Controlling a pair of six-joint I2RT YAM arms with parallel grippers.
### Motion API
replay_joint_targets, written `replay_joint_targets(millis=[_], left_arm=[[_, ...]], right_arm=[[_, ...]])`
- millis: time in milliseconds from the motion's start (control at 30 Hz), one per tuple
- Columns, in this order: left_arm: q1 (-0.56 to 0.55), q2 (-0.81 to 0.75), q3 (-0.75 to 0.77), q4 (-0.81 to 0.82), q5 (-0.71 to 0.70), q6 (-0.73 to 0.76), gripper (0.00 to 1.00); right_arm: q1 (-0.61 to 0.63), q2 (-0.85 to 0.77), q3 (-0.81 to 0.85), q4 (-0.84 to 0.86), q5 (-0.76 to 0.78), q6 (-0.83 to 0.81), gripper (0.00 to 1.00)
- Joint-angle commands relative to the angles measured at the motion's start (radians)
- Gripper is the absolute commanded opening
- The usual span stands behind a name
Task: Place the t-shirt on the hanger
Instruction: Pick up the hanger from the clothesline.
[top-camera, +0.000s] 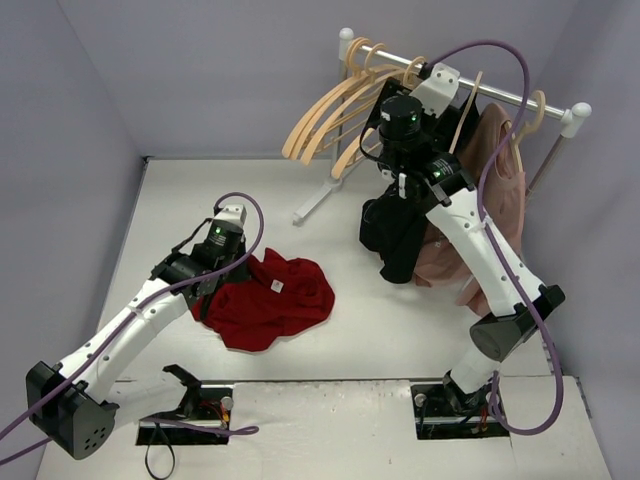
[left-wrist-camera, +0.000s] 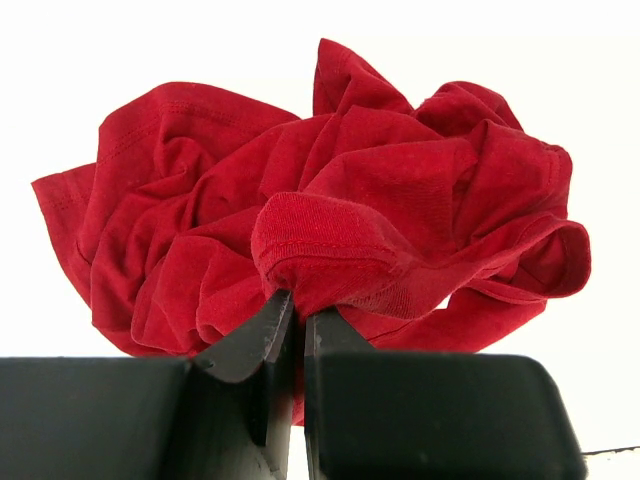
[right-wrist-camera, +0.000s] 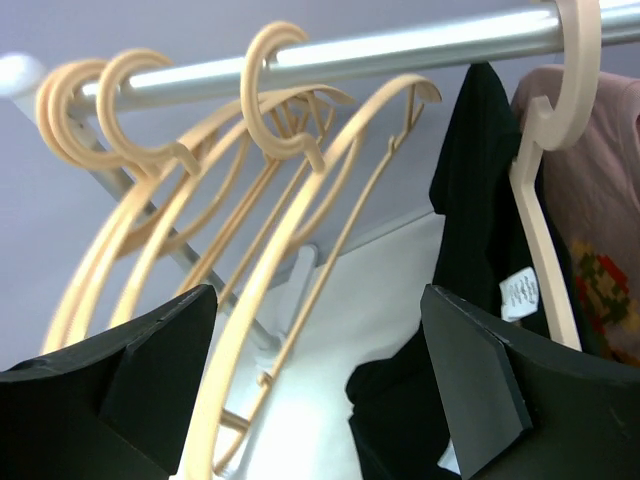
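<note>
The dark red t-shirt (top-camera: 280, 298) lies crumpled on the white table, left of centre. My left gripper (top-camera: 212, 283) is at its left edge, shut on a hemmed fold of the cloth. In the left wrist view the gripper (left-wrist-camera: 298, 308) pinches the fold, and the rest of the t-shirt (left-wrist-camera: 390, 190) is bunched beyond it. My right gripper (right-wrist-camera: 318, 352) is open, raised at the clothes rail. The arm of one pale wooden hanger (right-wrist-camera: 300, 250) passes between its spread fingers; no contact shows. That hanger hangs by its hook on the rail among several like it (top-camera: 330, 110).
A metal clothes rail (top-camera: 500, 96) stands at the back right. A black garment (top-camera: 395, 235) and a dusty pink printed shirt (top-camera: 500, 190) hang on it, right of the empty hangers. The black garment (right-wrist-camera: 480, 200) is close to my right finger. Grey walls enclose the table.
</note>
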Motion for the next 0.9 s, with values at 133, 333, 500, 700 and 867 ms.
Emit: replay_joint_targets(millis=[133,333,500,700,867], left_arm=[[0.006,-0.018,0.048,0.024,-0.025,0.020,0.00],[0.006,-0.034,0.032,0.024,-0.024,0.017,0.00],[0.006,-0.038,0.024,0.024,-0.025,0.016,0.00],[0.006,-0.033,0.029,0.024,-0.024,0.020,0.00],[0.006,-0.024,0.034,0.025,-0.017,0.022,0.00]], right_arm=[[0.001,0.124,0.089,0.052,0.074,0.048,0.80],[0.000,0.183,0.109,0.052,0.135,0.061,0.80],[-0.002,0.193,0.090,0.052,0.176,0.057,0.77],[-0.009,0.172,0.047,0.051,0.180,0.045,0.71],[-0.026,0.143,-0.003,0.051,0.167,0.048,0.63]])
